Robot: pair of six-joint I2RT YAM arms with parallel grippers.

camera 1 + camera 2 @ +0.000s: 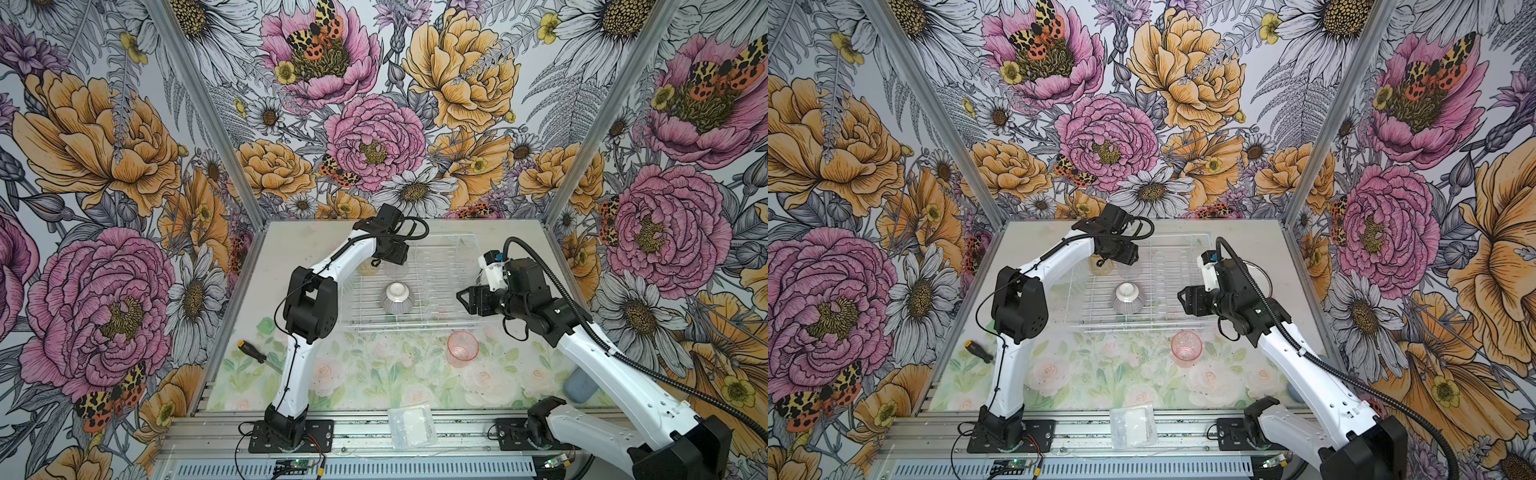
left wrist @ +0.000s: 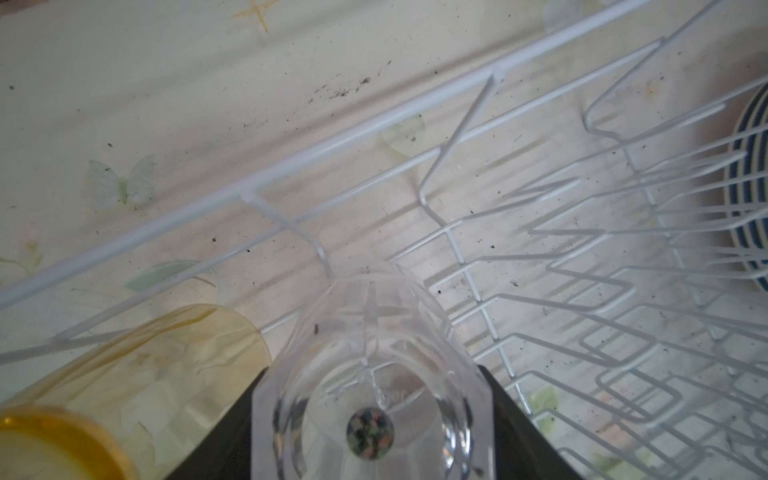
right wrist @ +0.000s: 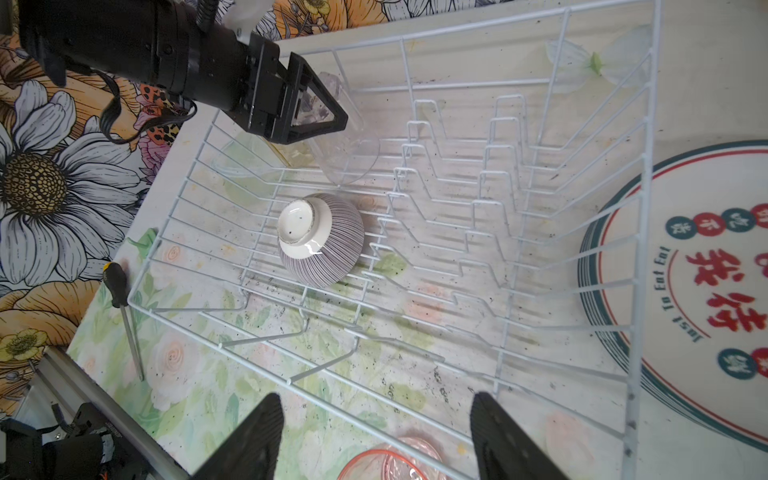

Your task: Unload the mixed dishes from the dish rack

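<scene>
The dish rack (image 1: 440, 286) sits at the centre of both top views, behind the middle of the table. A stack of plates (image 3: 685, 291) lies flat outside it, just beside its right wall, at the right edge of the right wrist view. A ribbed bowl (image 1: 397, 298) rests upside down on the rack floor, left of centre.

The clear tumbler (image 2: 370, 324) stands mouth-down in the rack's upper left corner as a top view shows it, with the yellow tumbler (image 2: 158, 365) just beside it. The pink tumbler (image 1: 462, 348) already stands on the table, below the rack in the frame.

The left gripper (image 2: 372, 390) comes down from above onto the clear tumbler, a finger pressed against each side of its base. The tumbler's long axis runs along the gripper's own line of reach, so a straight lift should free it.

The right gripper (image 3: 378, 415) hangs wide and empty over the rack's lower right edge. It is the nearer one to the bowl.
</scene>
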